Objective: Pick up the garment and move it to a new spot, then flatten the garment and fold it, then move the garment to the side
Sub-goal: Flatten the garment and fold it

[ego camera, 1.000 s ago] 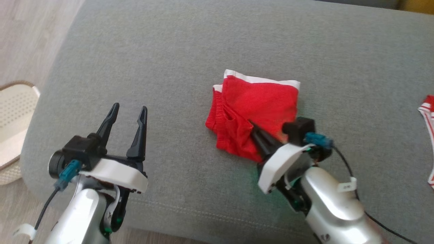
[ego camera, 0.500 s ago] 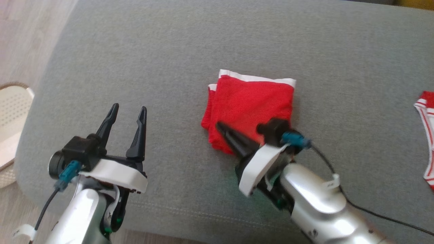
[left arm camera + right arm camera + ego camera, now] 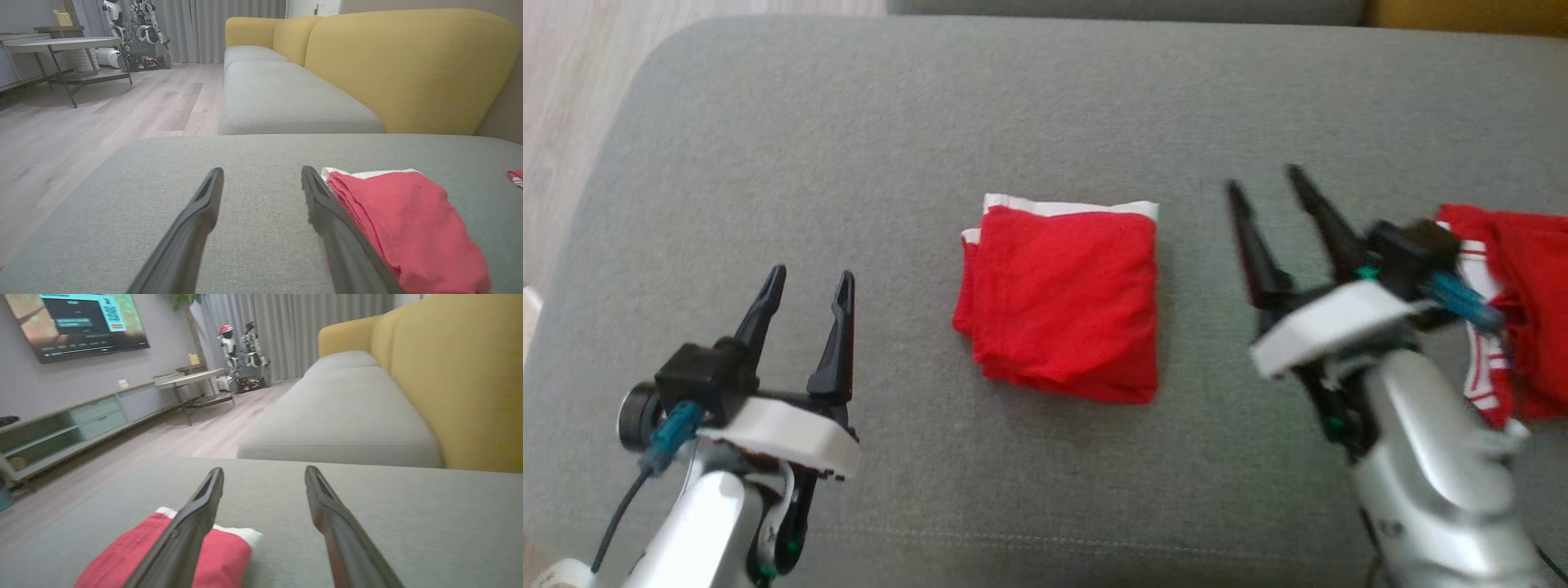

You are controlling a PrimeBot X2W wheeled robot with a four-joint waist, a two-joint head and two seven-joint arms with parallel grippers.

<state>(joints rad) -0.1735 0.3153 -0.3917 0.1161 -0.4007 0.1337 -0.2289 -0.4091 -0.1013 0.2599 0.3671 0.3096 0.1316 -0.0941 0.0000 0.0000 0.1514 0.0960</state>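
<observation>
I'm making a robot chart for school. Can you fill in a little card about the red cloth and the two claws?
garment: red garment, folded square, lying flat
surface: grey sofa cushion
left gripper: open, empty, left of the garment
right gripper: open, empty, right of the garment
also there: red and white cloth at far right

second red garment [image 3: 1523, 310] cut off by the right edge.

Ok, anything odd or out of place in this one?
Nothing alarming. The folded red garment lies fairly square on the grey cushion; a second red-and-white garment sits crumpled off to the right.
</observation>
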